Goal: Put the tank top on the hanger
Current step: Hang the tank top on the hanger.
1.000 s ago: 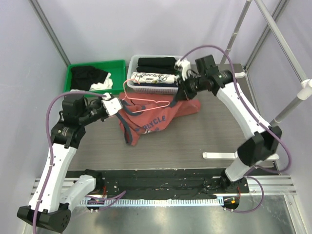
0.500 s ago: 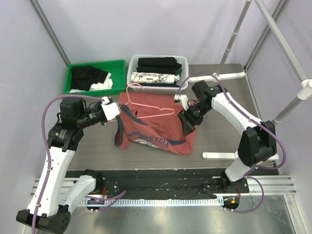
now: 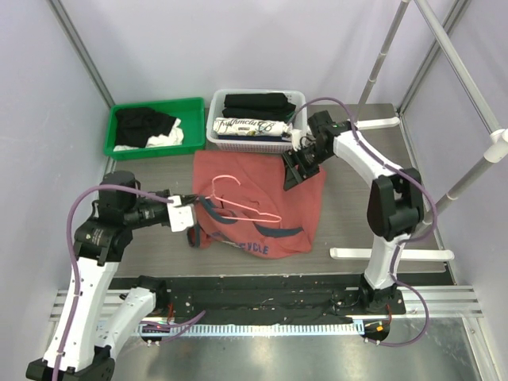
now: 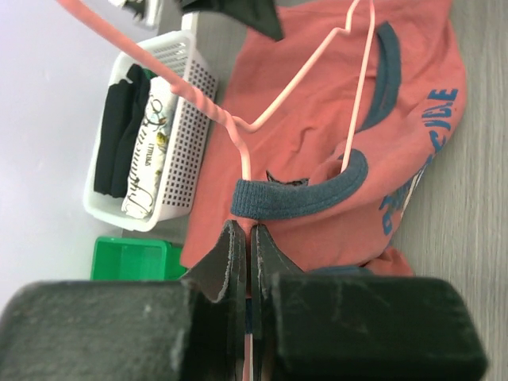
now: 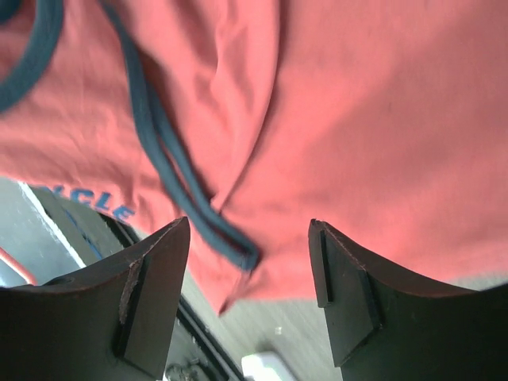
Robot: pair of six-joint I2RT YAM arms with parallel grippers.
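Rust-red sleeveless tank top (image 3: 270, 186) is partly lifted mid-counter (image 3: 357, 206). The left wrist view confirms my left claw (image 4: 246, 232) clamped on the thin pink wire hanger (image 4: 190, 94) across it. My right claw (image 5: 248, 230) gapes empty above its far right corner.

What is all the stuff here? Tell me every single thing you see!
tank top: 1, rust-red with navy trim, partly lifted, mid-table
hanger: 1, pink wire, held up by the left gripper, partly inside the tank top
basket: 1, white, back centre
folded black clothes: 1 stack, black, in the basket
printed cloth: 1, white, folded, in the basket
bin: 1, green, back left
loose clothes: 1 heap, black and white, in the bin
rack: 1, silver-white poles, right side
table: 1, dark grey
left gripper: 1, black, shut on the hanger
right gripper: 1, black, open over the tank top
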